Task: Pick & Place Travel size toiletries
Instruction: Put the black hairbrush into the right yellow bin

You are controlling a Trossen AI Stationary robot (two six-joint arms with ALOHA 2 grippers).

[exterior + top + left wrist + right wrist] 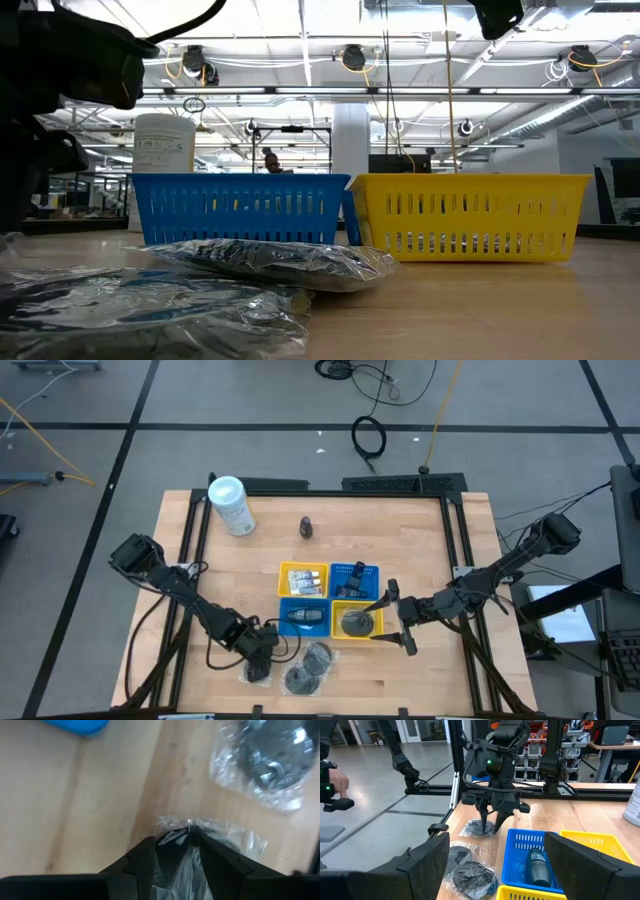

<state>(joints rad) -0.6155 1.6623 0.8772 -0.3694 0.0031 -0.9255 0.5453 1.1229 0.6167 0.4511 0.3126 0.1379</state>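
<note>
Right now your left hand (258, 665) is down at the near edge of the wooden surface (420, 550), its two dark fingers (145, 857) pinched on the crinkled clear wrap of a dark disc packet (187, 855); the left wrist view shows the film bunched between the tips, so you are holding plastic, probably not the disc itself. Lift slowly and straight up, because that film is slick and thin and could slide out or tear if you jerk it. Two more wrapped discs (318, 654) lie just beside it on the wood, glossy and wrinkled, so rise clear before you travel or you may drag them along. Your right hand (388, 622) hovers with its fingers spread wide and empty over the near yellow basket (340, 607), which already holds a wrapped disc; judge whether you want it out of the way before carrying anything over. Beside that one the near blue basket (286, 605) holds a dark mini bottle (538, 865), smooth and rigid, lying on its side. Behind them sit a far yellow basket (283, 571) with small pale tubes and a far blue one; all have slotted plastic walls that can catch loose film. One dark cone-shaped bottle (306, 527) stands alone farther back, near the white canister (231, 506).
</note>
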